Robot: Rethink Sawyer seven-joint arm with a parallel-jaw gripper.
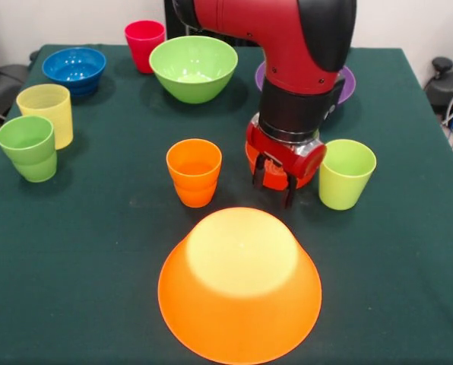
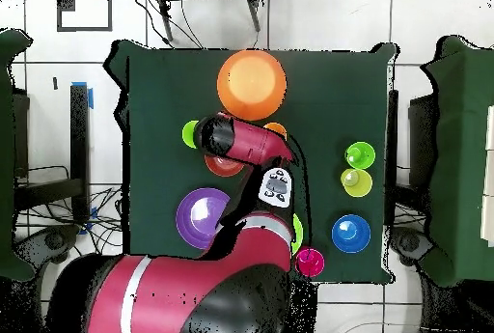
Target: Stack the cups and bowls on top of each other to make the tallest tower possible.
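The widest orange bowl (image 1: 238,281) (image 2: 251,80) lies upside down at the front, with nothing on it. My gripper (image 1: 274,181) hangs low just behind it, open, its dark fingertips (image 1: 258,175) spread in front of the small red-orange bowl (image 1: 318,163) (image 2: 220,165). The arm hides most of that bowl. An orange cup (image 1: 194,171) (image 2: 277,130) stands to one side of the gripper and a lime green cup (image 1: 346,173) (image 2: 190,134) to the other. In the overhead view the arm covers the gripper.
A green cup (image 1: 29,147) and a pale yellow cup (image 1: 46,112) stand together at the left edge. At the back stand a blue bowl (image 1: 74,70), a red cup (image 1: 144,44), a green bowl (image 1: 194,67) and a purple bowl (image 1: 346,82), half hidden by the arm.
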